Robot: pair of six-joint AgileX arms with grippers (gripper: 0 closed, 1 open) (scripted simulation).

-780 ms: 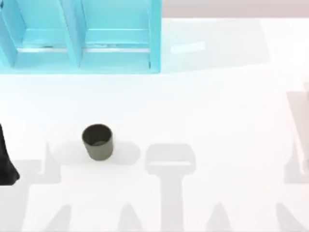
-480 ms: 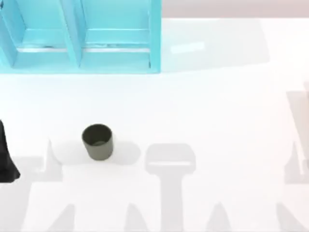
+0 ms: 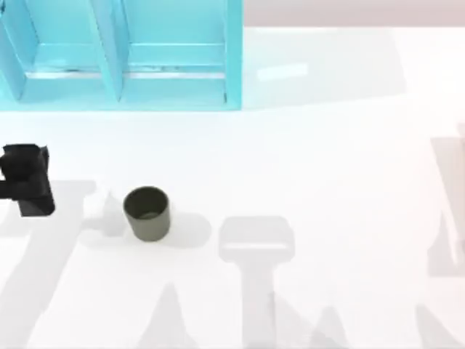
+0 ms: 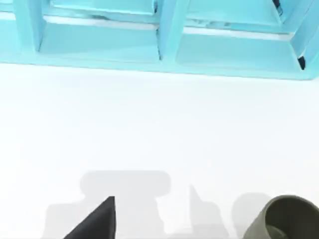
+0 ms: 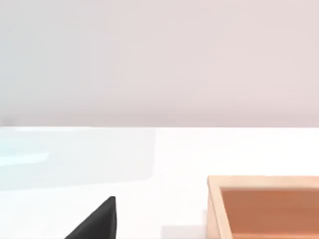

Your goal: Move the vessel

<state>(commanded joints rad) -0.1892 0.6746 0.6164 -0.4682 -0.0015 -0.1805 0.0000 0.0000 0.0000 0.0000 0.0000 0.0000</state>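
The vessel (image 3: pixel 147 213) stands upright on the white table (image 3: pixel 327 160), in the left half of the top view and nearer the front edge than the back. We see it as a small dark olive-grey cup with an open mouth, nothing touching it. Behind it, at the back left of the table, rises a turquoise shelf unit (image 3: pixel 123 58) with at least three open compartments side by side, well apart from the cup.

Our left gripper (image 3: pixel 27 179) shows in the top view as a black block at the table's left edge, beside the vessel but clear of it, with bare table between them. From above we cannot tell how its fingers stand.

The left wrist view adds what the top view lacks: one black fingertip (image 4: pixel 97 221) over the table, the vessel's rim (image 4: pixel 286 219) off to one side of it, and two of the shelf's compartments (image 4: pixel 164 40) straight ahead.

The right wrist view gives us one black fingertip (image 5: pixel 97 221) of the right gripper, with an open-topped light wooden box (image 5: pixel 264 204) on the table nearby and a plain pale wall beyond. We cannot tell this gripper's opening either.
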